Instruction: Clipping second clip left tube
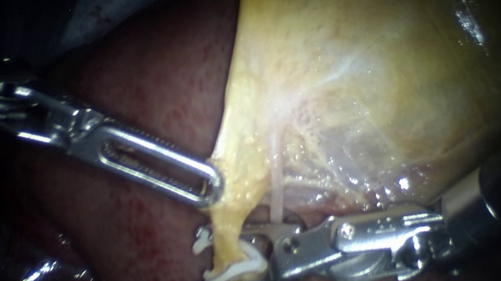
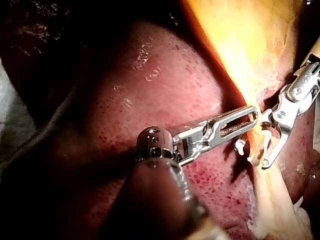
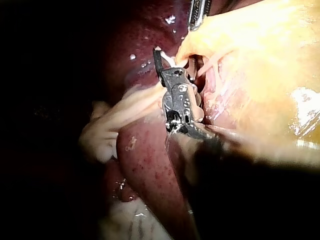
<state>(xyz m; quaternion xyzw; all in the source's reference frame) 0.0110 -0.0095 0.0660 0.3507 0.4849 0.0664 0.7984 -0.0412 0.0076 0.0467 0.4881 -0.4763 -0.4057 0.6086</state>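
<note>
The yellow left tube (image 1: pixel 229 224) hangs down from the gallbladder (image 1: pixel 367 78). A thinner pale tube (image 1: pixel 277 195) runs to its right. My left instrument (image 1: pixel 211 184) comes in from the left, its slotted jaws shut on the gallbladder's yellow edge just above the tube. My right instrument (image 1: pixel 224 262) reaches in from the right. Its jaws stand apart on either side of the left tube and hold a white clip (image 1: pixel 238 269) that straddles it. Another white piece (image 1: pixel 202 239) shows just left of the tube. In the left wrist view my right instrument (image 2: pixel 267 142) is around the same strand.
Dark red liver (image 1: pixel 159 79) lies under and left of both instruments. In the right wrist view, pale loose strands of tissue (image 3: pixel 107 127) trail off beside the liver. The surroundings are dark.
</note>
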